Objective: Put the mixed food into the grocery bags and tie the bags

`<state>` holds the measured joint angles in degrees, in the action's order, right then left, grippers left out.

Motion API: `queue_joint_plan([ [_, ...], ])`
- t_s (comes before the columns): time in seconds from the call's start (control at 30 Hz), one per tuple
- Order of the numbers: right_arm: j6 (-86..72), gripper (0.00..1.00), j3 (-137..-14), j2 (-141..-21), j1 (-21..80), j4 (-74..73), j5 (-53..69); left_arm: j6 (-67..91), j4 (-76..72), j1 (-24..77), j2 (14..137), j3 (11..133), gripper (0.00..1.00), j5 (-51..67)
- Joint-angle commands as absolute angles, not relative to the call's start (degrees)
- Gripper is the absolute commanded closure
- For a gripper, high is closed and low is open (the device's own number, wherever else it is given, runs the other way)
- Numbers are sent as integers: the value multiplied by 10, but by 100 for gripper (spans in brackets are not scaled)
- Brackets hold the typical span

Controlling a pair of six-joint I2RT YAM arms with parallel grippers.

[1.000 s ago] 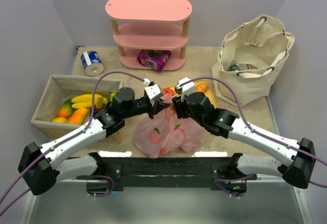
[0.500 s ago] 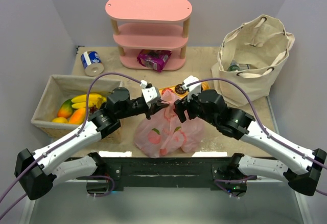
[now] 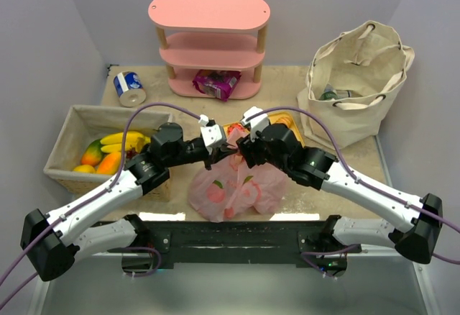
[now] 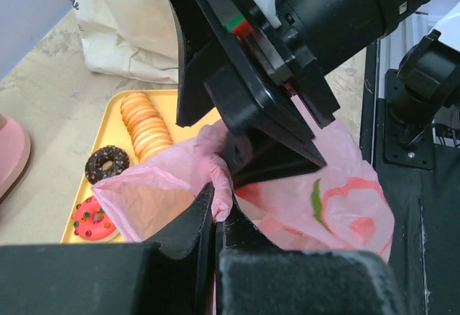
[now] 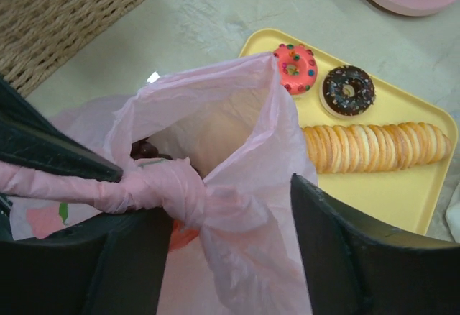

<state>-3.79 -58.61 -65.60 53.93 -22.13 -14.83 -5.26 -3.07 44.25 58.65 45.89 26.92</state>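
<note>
The pink plastic bag (image 3: 237, 185) lies between my two arms at the table's near middle, bulging with food printed or showing peach-orange through it. Its two handles are twisted into a knot (image 5: 176, 189). My left gripper (image 3: 218, 151) is shut on one pink handle strip (image 4: 219, 196) and holds it taut. My right gripper (image 5: 223, 203) is open, its fingers (image 5: 345, 257) straddling the plastic just beside the knot without pinching it. The beige canvas bag (image 3: 359, 78) stands open at the far right with a bottle (image 3: 334, 93) inside.
A yellow tray (image 5: 388, 200) with two donuts (image 5: 347, 90) and a row of cookies (image 5: 374, 146) lies just behind the pink bag. A woven basket (image 3: 72, 124) of fruit stands left, with a blue can (image 3: 129, 88) and a pink shelf (image 3: 208, 42) holding a purple packet (image 3: 215, 81) behind.
My right gripper let go and opened, swung right away from the bag, then came back in over the knot. My left gripper kept its hold and barely moved.
</note>
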Motion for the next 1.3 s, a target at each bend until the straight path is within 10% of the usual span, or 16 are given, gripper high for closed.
queue_joint_plan([
  [0.0, -51, 43, -579, -647, 538, -192, -269, -61, -56, 444, 581, 485, 100, 284],
  [0.47, -76, 86, -528, -642, 537, -139, -277, -4, -113, 445, 618, 472, 100, 316],
  [1.07, -29, 68, -497, -613, 537, -53, -122, -35, -67, 443, 613, 489, 100, 330],
  [1.27, -7, 41, -491, -622, 537, -9, -97, -39, -55, 442, 619, 497, 100, 345],
])
